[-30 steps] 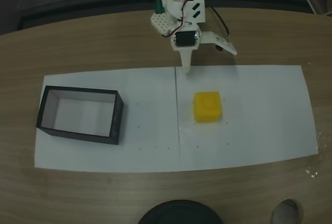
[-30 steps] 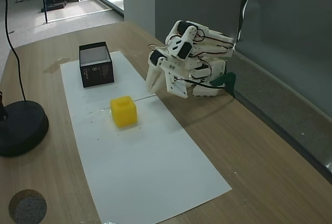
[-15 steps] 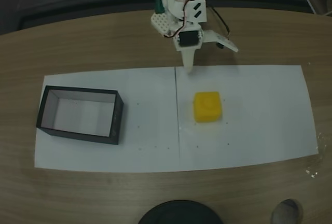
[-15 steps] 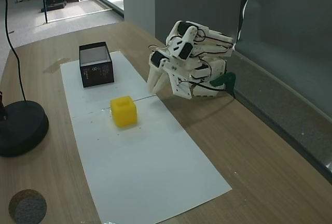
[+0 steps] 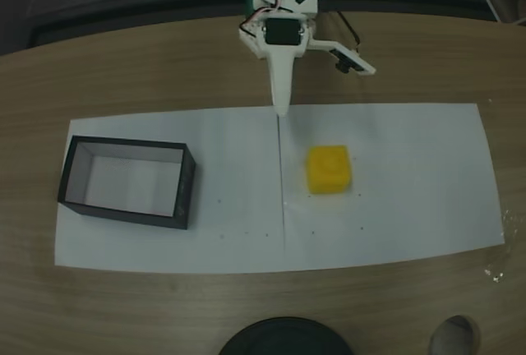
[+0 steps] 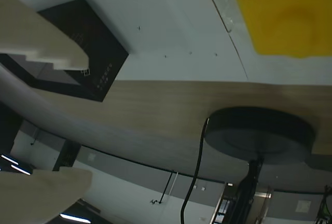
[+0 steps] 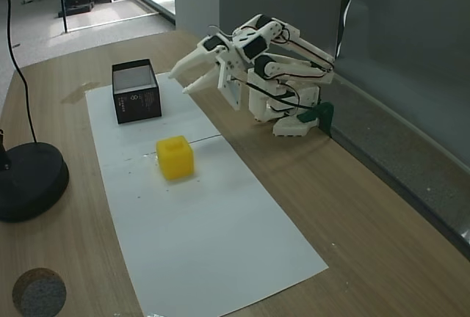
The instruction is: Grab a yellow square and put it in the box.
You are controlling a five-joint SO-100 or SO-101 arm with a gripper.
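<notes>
Yellow square (image 5: 329, 169) sits on the white paper sheet (image 5: 411, 199), right of centre in a fixed view, just right of a thin dark line drawn down the sheet. Faint round mark visible on its top face. In another fixed view the block (image 7: 175, 158) lies left of centre, free of any contact. In the wrist view it fills the upper right corner (image 6: 288, 14).

Box (image 5: 127, 214): black walls, pale inside, open top, at the left end of the sheet, well apart from the block. In a fixed view it stands at upper left (image 7: 136, 104); in the wrist view its dark wall shows at left (image 6: 101, 68).

End effector (image 7: 185, 80): white, raised above the bench, fingers parted with a clear gap, holding nothing. From above (image 5: 312, 88) one finger points down-frame at the top edge of the sheet and the wrist camera's mount juts out to the right. Wrist view shows a stepped pale fingertip (image 6: 49, 47) at upper left.

Bench (image 5: 123, 76): wood grain. Round black lamp base (image 7: 29, 181) at left edge, cable running up from it.
</notes>
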